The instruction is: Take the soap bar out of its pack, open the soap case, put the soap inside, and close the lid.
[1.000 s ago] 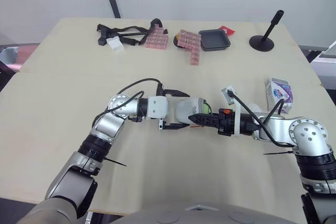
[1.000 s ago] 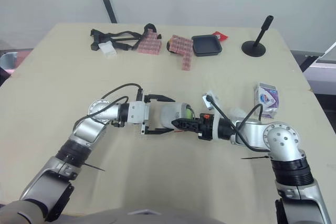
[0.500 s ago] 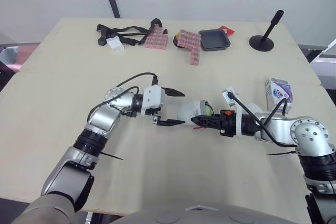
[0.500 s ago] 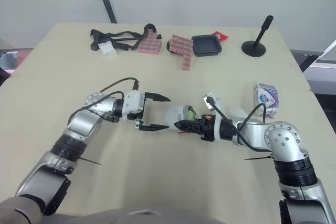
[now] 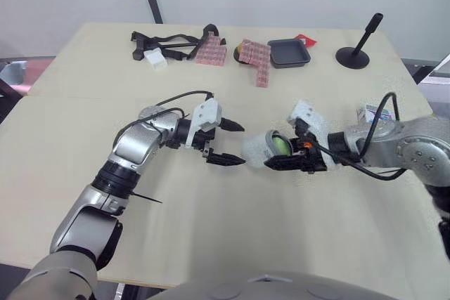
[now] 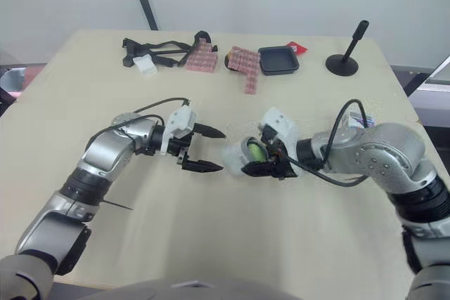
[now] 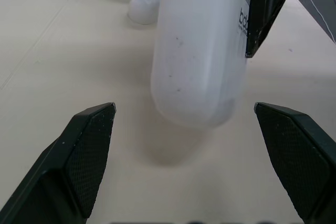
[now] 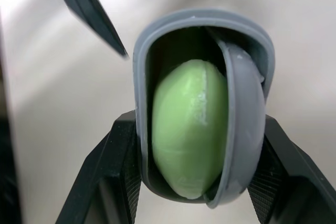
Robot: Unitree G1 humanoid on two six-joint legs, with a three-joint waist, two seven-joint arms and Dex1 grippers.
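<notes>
Fingers of the left gripper point(image 5: 238, 145) gape wide at frame centre; the right gripper point(image 5: 280, 151) clamps the case point(image 5: 255, 148) beside them, soap point(image 8: 189, 129) inside, lid point(image 8: 241, 124) ajar. Tipped mouth-up, the soap stays in.

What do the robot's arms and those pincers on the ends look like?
Both arms are silver-grey metal with round joints and black cables. White wrist blocks carry the left tool and right tool, each with two black tapered fingers.
</notes>
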